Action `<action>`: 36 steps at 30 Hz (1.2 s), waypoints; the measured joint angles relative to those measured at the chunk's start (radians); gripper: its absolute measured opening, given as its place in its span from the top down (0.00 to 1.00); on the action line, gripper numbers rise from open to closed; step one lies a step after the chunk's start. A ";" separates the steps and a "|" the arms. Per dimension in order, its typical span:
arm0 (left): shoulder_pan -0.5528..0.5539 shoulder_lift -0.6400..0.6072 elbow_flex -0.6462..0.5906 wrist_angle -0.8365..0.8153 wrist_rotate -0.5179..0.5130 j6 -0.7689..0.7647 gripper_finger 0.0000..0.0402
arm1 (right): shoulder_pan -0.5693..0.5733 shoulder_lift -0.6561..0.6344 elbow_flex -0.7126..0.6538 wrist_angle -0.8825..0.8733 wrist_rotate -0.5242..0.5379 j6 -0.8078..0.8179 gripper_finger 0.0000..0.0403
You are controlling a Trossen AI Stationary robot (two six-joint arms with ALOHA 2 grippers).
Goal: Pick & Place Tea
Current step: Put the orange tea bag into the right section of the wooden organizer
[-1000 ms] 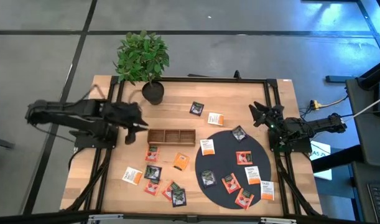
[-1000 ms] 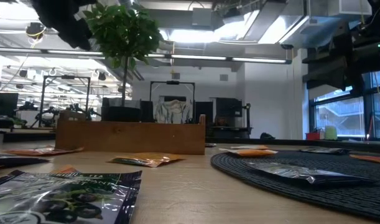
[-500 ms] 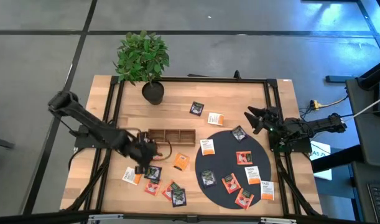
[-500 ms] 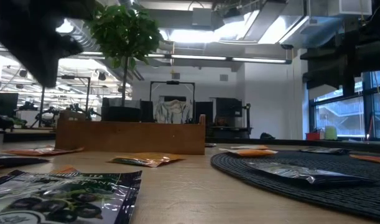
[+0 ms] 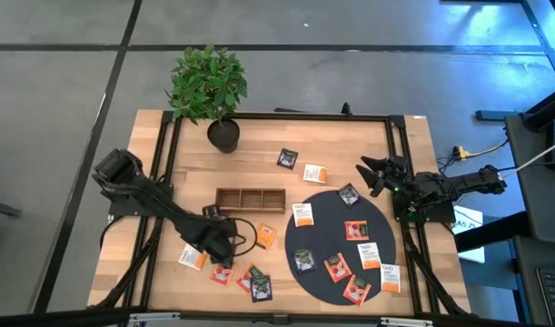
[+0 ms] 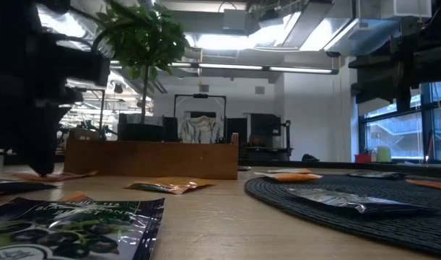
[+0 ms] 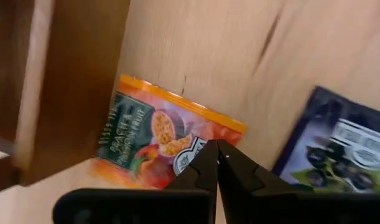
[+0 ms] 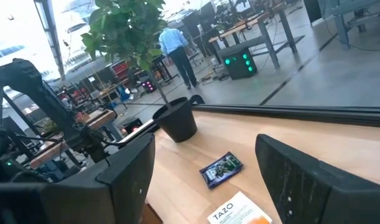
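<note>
Tea sachets (image 5: 303, 214) lie scattered over the table (image 5: 404, 136): several on the black round mat (image 5: 377, 227) toward the right edge, two on bare wood just above the mat, and a cluster near the front edge to the left of the mat. The left gripper (image 5: 219, 243) is down among that cluster, just in front of the wooden three-compartment tray (image 5: 250, 199). In its wrist view the two dark fingers (image 7: 199, 167) are pressed tip to tip, with nothing between them, over a red-orange sachet (image 7: 146, 137) that lies flat beside the tray wall; a dark blue-black sachet (image 7: 339, 158) lies close by on the wood. The right gripper (image 5: 375, 173) hovers over the table's right side, near the mat's upper edge, its fingers (image 8: 130, 180) spread wide and empty. A potted plant (image 5: 211, 86) stands at the far left corner.
</note>
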 joint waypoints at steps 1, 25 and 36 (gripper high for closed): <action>0.002 0.005 0.002 0.000 0.001 -0.017 0.99 | 0.000 0.000 0.000 0.000 -0.004 0.000 0.31; -0.071 -0.001 -0.004 0.261 0.118 -0.032 1.00 | 0.000 0.084 0.085 0.118 -0.360 -0.053 0.36; -0.080 -0.163 -0.002 0.309 -0.020 -0.018 0.99 | 0.001 0.530 0.431 0.111 -0.444 -0.220 0.42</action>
